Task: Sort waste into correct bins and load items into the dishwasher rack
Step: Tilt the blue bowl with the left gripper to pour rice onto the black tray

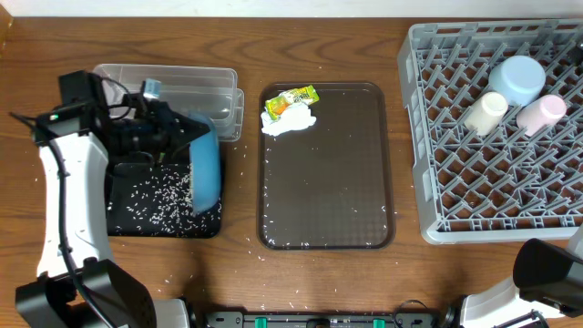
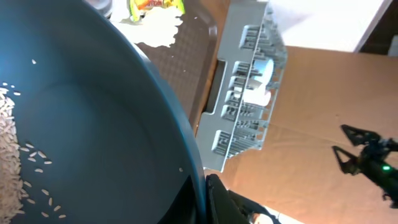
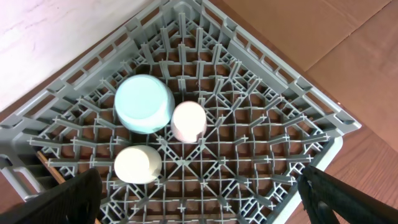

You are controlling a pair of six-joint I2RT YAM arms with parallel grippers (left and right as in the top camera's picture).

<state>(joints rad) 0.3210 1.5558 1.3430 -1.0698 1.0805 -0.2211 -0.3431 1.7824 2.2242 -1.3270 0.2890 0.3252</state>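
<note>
My left gripper (image 1: 187, 128) (image 2: 205, 186) is shut on the rim of the dark-blue dish (image 1: 206, 169) (image 2: 93, 124). It holds the dish tilted on edge over the black tray (image 1: 123, 223). Rice grains (image 1: 159, 196) lie in that tray, and some still cling inside the dish (image 2: 9, 143). The yellow-green wrapper (image 1: 293, 97) and crumpled white paper (image 1: 290, 118) lie at the brown tray's far end. In the grey rack (image 1: 474, 173) (image 3: 280, 124) stand the light-blue bowl (image 3: 144, 103), pink cup (image 3: 188, 121) and cream cup (image 3: 137, 164). My right gripper (image 3: 208, 196) hangs open and empty above the rack.
The clear tub (image 1: 182, 87) sits behind the black tray. The brown serving tray (image 1: 328, 182) lies between the black tray and the rack. Stray grains dot the brown tray's near edge and the table beside it. The right arm (image 1: 547, 269) is at the near right corner.
</note>
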